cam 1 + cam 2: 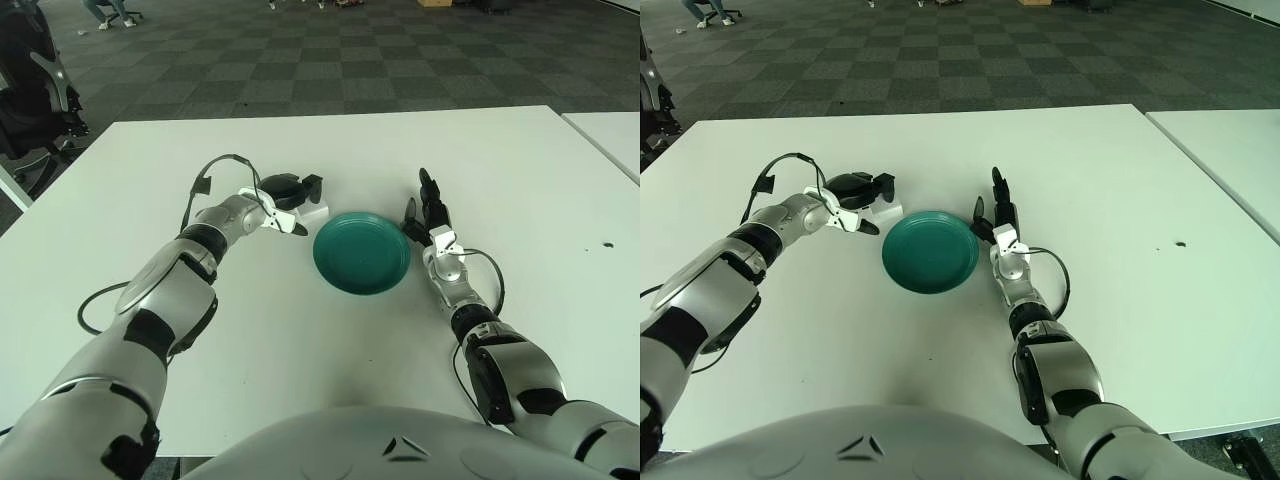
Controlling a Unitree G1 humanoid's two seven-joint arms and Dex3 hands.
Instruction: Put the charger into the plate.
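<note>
A small white charger (314, 211) lies on the white table (520, 170), just left of the teal plate (361, 252). My left hand (292, 204) is at the charger from the left. Its dark fingers (300, 185) reach over the charger's far side and its thumb sits on the near side, spread around it without clearly gripping. The charger looks to be resting on the table. The plate holds nothing. My right hand (430, 215) shows beside the plate's right rim, fingers straight and empty.
A black cable (215, 165) loops off my left wrist above the table. A second white table (610, 135) stands at the right, a chair (35, 90) at the far left. A small dark speck (606, 244) marks the table's right side.
</note>
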